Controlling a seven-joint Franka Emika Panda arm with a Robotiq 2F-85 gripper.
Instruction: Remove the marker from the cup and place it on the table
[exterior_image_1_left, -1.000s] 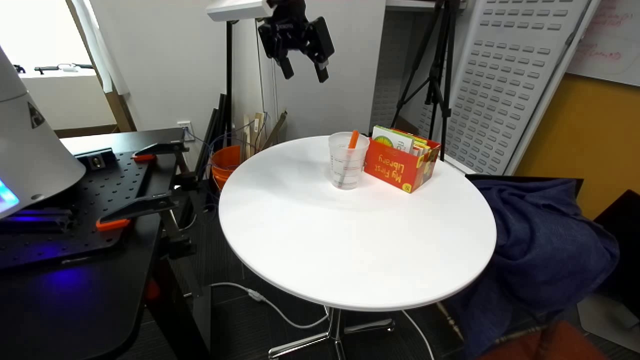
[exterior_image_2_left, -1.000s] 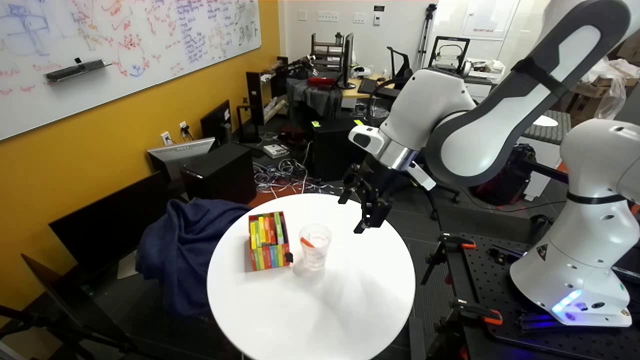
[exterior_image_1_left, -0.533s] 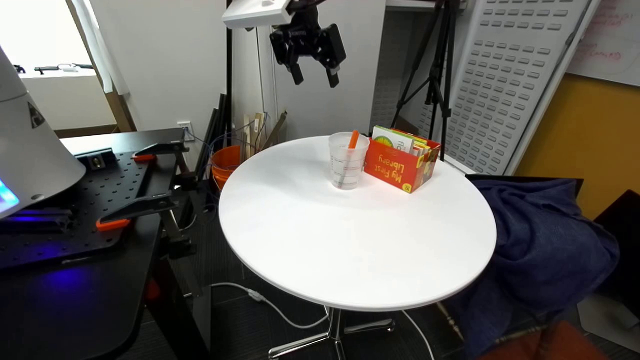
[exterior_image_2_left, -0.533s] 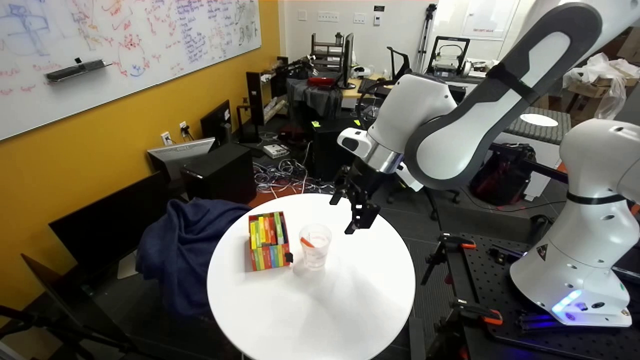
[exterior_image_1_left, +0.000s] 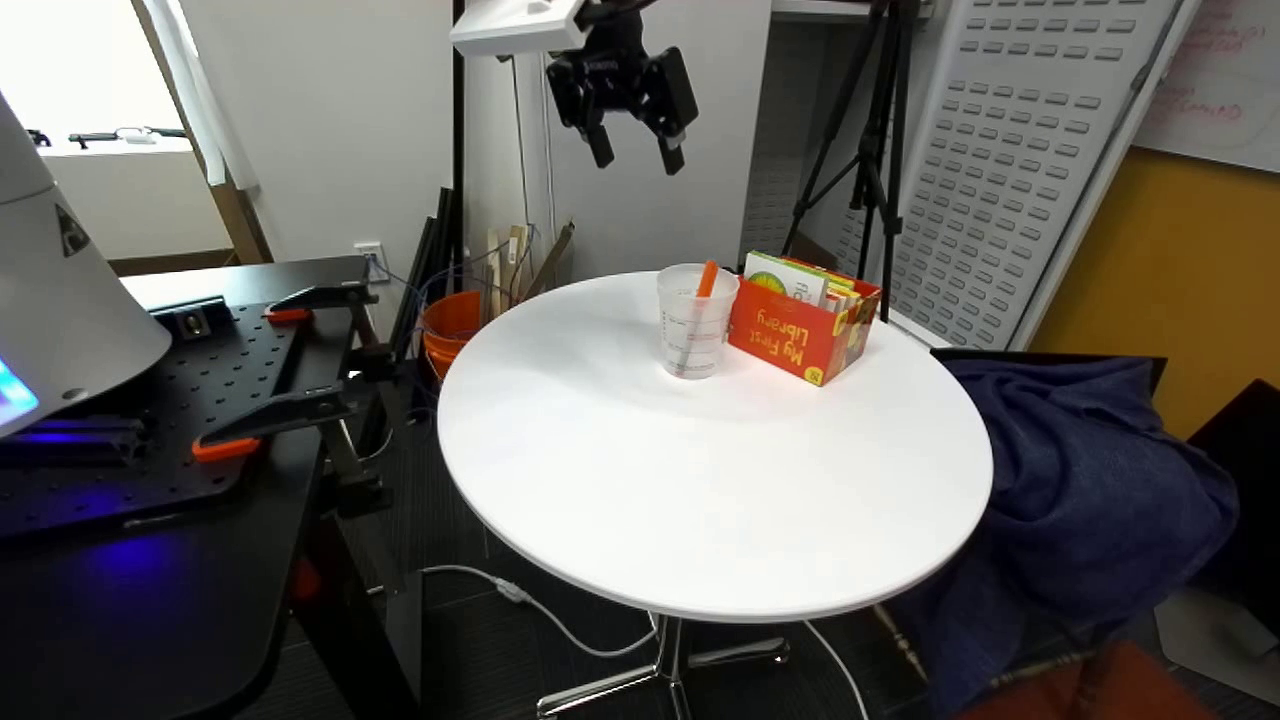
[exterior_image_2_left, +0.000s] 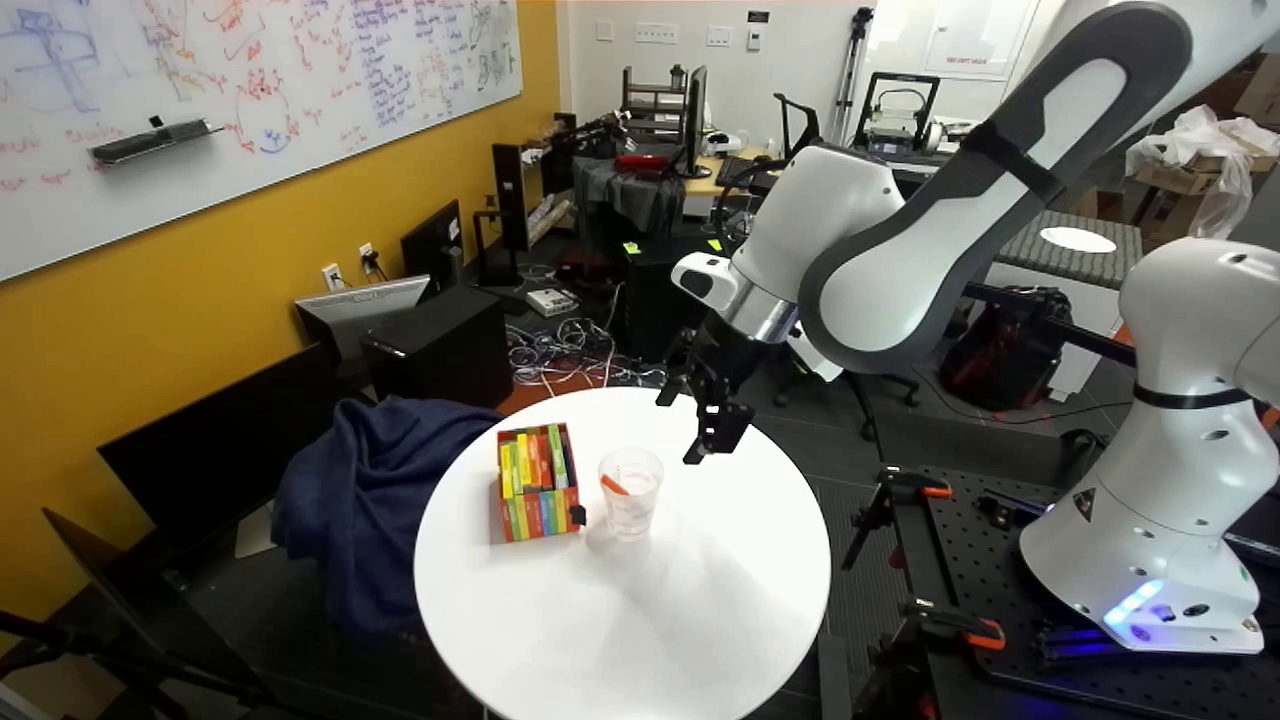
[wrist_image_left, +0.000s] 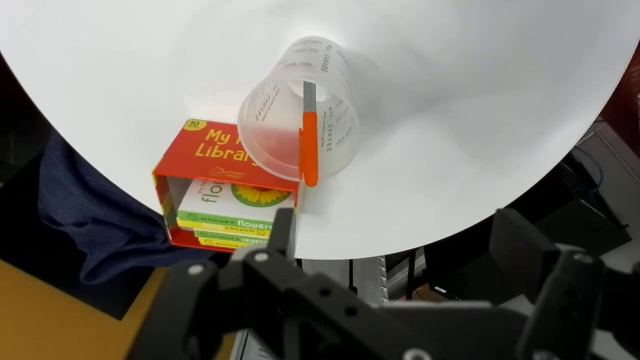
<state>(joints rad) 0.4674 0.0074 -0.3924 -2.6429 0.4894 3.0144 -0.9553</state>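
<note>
We saw the gripper (exterior_image_1_left: 638, 161) slanting down, spread wide, holding nothing. Only the wrist view showed us the marker's (wrist_image_left: 310, 137) clip (wrist_image_left: 301, 155).

We see a red box (exterior_image_1_left: 785, 335) lettered "My First Library", packed with books (wrist_image_left: 232, 212), their spines green and yellow in the wrist view. We make out a crumpled navy cloth (exterior_image_2_left: 380, 510) in all three views. In both exterior views we find a whiteboard (exterior_image_2_left: 300, 100) with red writing on a yellow wall (exterior_image_2_left: 250, 240). In an exterior view we see tangled pale cables (exterior_image_2_left: 565, 350); we also spot a black tripod (exterior_image_1_left: 870, 155) beside a slotted panel (exterior_image_1_left: 1020, 170) and an orange bucket (exterior_image_1_left: 441, 348) near wooden strips (exterior_image_1_left: 549, 262).
</note>
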